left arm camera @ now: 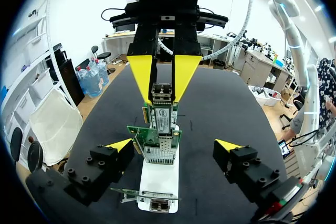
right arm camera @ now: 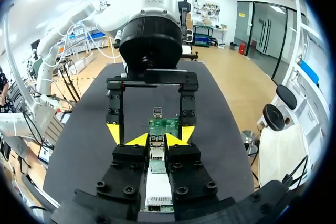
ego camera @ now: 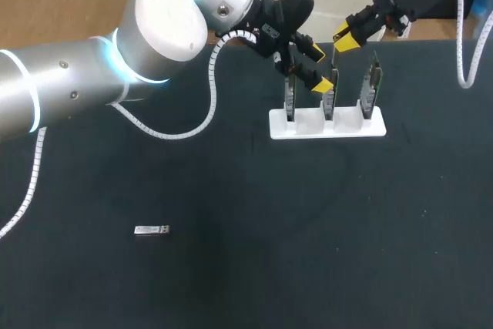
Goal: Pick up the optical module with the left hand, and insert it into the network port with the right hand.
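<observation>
A small silver optical module (ego camera: 152, 229) lies flat on the dark table at the front left, far from both grippers. A white holder (ego camera: 327, 125) at the back carries three upright green network cards (ego camera: 373, 82). My right gripper (ego camera: 347, 38) hangs over the cards, shut on another silver module (left arm camera: 161, 92) at the top of a card (left arm camera: 160, 119). That module also shows between the right gripper's (right arm camera: 156, 140) yellow tips as a metal block (right arm camera: 156, 157). My left gripper (ego camera: 320, 68) stands wide open beside the holder, its fingers (left arm camera: 121, 146) straddling the row of cards without touching them.
The left arm's white cable (ego camera: 208, 105) loops down onto the table well to the left of the holder. The right arm's cable (ego camera: 462, 44) hangs at the far right. The dark table top (ego camera: 308, 229) stretches in front of the holder.
</observation>
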Tool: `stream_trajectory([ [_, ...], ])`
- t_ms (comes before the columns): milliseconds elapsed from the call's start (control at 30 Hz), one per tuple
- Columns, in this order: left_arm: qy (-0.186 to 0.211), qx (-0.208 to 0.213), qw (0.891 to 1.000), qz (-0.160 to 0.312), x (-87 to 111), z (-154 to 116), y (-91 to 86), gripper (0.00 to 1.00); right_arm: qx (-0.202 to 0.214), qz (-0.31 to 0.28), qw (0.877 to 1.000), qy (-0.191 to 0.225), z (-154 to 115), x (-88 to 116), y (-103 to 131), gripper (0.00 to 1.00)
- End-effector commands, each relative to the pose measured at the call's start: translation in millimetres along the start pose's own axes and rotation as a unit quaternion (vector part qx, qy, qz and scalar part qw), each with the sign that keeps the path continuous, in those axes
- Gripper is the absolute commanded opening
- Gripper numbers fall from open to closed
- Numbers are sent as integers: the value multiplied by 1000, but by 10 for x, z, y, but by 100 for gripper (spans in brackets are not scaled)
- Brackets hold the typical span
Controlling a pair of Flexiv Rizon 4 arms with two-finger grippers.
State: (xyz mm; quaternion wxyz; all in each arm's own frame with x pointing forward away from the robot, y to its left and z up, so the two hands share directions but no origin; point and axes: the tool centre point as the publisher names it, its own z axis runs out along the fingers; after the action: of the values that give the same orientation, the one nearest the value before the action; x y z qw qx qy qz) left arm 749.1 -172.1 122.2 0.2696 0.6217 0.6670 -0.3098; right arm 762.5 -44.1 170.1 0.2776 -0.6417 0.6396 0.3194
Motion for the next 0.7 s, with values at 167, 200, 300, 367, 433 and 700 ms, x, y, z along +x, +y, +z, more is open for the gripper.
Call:
stream_trajectory([
  [167, 2, 0, 1000, -1, -10, 3, 6, 100, 0, -8, 1000, -3, -2, -31, -5, 0],
  [200, 2, 0, 1000, -1, -10, 3, 6, 100, 0, -8, 1000, -3, -3, -31, -4, 0],
  [300, 2, 0, 1000, -1, -10, 3, 6, 100, 1, -8, 1000, -2, -10, -22, -5, 0],
  [367, 2, 0, 1000, -1, -10, 3, 6, 100, 1, -6, 1000, -1, -7, -9, -7, 0],
  [433, 2, 0, 1000, -1, -10, 3, 6, 100, 0, -5, 1000, 0, 0, 3, -11, 0],
  [700, 2, 0, 1000, -1, -10, 3, 6, 100, 0, 1, 1000, 1, 13, 40, -33, 0],
])
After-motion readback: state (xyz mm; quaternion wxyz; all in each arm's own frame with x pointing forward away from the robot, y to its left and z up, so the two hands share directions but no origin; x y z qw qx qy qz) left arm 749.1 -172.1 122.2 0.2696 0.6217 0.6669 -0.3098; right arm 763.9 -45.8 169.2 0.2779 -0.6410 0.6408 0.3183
